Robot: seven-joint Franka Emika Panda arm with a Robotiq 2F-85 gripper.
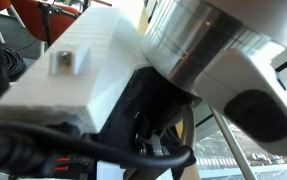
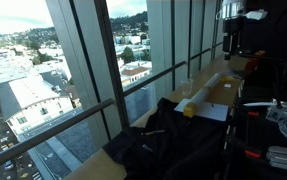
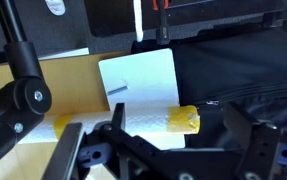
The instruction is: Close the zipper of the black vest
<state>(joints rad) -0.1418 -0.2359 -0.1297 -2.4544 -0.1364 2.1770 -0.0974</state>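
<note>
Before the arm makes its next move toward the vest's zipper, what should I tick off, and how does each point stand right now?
1. Gripper open and empty: ok. The jaws stand wide apart with nothing between them.
2. Vest in sight: ok. It shows in the wrist view and lies on the table in an exterior view.
3. Gripper above the vest: not ok. It hangs over the white paper and the yellow-ended roll, with the vest off to one side.
4. Zipper pull found: cannot tell. The dark fabric hides the detail.
5. Outside views free: not ok. The arm fills an exterior view.
</note>
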